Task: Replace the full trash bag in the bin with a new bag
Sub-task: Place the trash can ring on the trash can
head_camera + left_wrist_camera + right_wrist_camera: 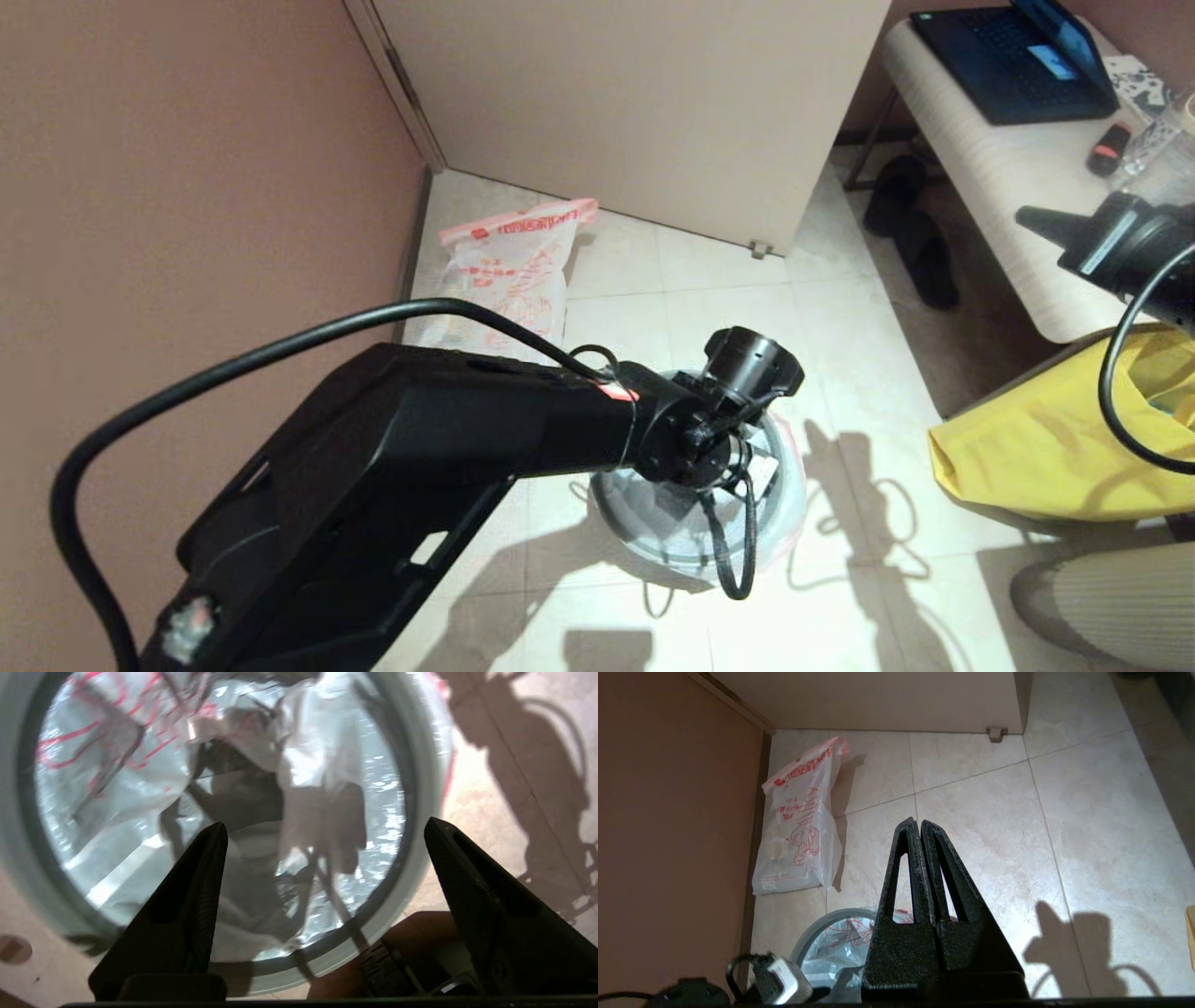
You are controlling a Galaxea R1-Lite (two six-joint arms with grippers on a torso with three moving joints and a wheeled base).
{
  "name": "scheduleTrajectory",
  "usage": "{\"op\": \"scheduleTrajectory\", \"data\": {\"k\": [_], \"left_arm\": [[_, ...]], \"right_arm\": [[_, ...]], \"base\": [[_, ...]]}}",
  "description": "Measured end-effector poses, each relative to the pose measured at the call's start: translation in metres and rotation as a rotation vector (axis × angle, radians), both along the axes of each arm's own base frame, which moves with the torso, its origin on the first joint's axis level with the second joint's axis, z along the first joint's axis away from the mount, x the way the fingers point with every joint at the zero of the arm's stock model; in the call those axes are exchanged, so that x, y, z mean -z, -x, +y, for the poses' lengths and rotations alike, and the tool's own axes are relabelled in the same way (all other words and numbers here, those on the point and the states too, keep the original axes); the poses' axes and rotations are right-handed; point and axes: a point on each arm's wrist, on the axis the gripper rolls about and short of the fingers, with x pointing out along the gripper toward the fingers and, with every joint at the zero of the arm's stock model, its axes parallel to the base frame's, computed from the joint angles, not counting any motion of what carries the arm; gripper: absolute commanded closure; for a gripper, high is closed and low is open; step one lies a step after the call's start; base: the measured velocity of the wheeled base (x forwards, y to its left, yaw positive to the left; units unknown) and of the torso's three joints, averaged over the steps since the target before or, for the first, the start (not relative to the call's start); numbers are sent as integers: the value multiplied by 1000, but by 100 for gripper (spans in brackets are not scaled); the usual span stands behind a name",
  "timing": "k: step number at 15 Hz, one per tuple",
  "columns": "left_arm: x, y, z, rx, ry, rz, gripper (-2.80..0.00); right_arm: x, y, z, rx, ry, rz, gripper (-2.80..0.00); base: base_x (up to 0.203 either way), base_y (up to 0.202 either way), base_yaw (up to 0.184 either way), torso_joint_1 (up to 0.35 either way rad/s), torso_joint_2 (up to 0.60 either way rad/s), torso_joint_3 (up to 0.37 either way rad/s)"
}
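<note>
The bin (644, 546) stands on the pale tiled floor (840, 392), round, with a smooth grey ring (423, 826) as its rim. Inside it lies the new bag (261, 858), a thin crinkly film, whitish and shiny, with creases that catch the light and faint red lines on one side; a pink edge of it shows over the outside of the ring. The film sags in loose folds down into the dark hollow of the bin.

The left gripper (322, 830) hangs just above the bin's mouth, pointing down into it. Its two black wedge-shaped fingers (187, 905) stand wide apart, one over the bag's film and the other near the ring, and nothing is between them.

The full trash bag (509, 271) rests on the floor against the brown wall (187, 187), near the corner where the wall meets a beige panel (635, 103). It is translucent white plastic with bold red-orange print and a pink-red top band, soft and slumped, with lumpy contents showing through.

The right gripper (920, 823) is held high off to the robot's right, well apart from the bin; its ribbed black fingers are pressed flat together with nothing in them.

A yellow bag (1046, 448) with smooth folds lies at the right, beside a rounded pale bench (990, 177) carrying a laptop (1013, 61).
</note>
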Motion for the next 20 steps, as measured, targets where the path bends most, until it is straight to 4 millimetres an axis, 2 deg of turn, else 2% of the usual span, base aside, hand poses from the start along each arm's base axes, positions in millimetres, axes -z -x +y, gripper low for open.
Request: {"op": "scheduleTrajectory", "data": {"k": [2,4,7,9,11,13,14,16,20], "left_arm": [[-5,-10,21,-69,29,5,0],[-16,-19,44,-142,86,-11,0],[-47,-43,95,-271,164,-82,0],[-57,-59,131,-357,195,-103,0],[-65,-73,157,-383,264,-152,0],[-75,-83,178,-384,293,-196,0],[-81,-84,183,-369,311,-201,0],[-94,-83,185,-321,360,-210,0],[-105,-78,187,-303,370,-226,0]], "right_arm": [[12,-11,5,-14,3,44,0],[31,-24,21,-56,24,137,0],[66,-43,57,-93,87,352,0],[91,-55,84,-81,144,474,0],[117,-66,108,-46,204,548,0],[141,-69,129,-8,279,607,0],[151,-67,136,18,339,640,-280],[163,-67,144,40,428,668,-280],[169,-65,155,72,506,659,-280]], "base": [[0,0,0,0,0,0],[0,0,0,0,0,0],[0,0,0,0,0,0],[0,0,0,0,0,0],[0,0,0,0,0,0],[0,0,0,0,0,0],[0,0,0,0,0,0],[0,0,0,0,0,0],[0,0,0,0,0,0]]}}
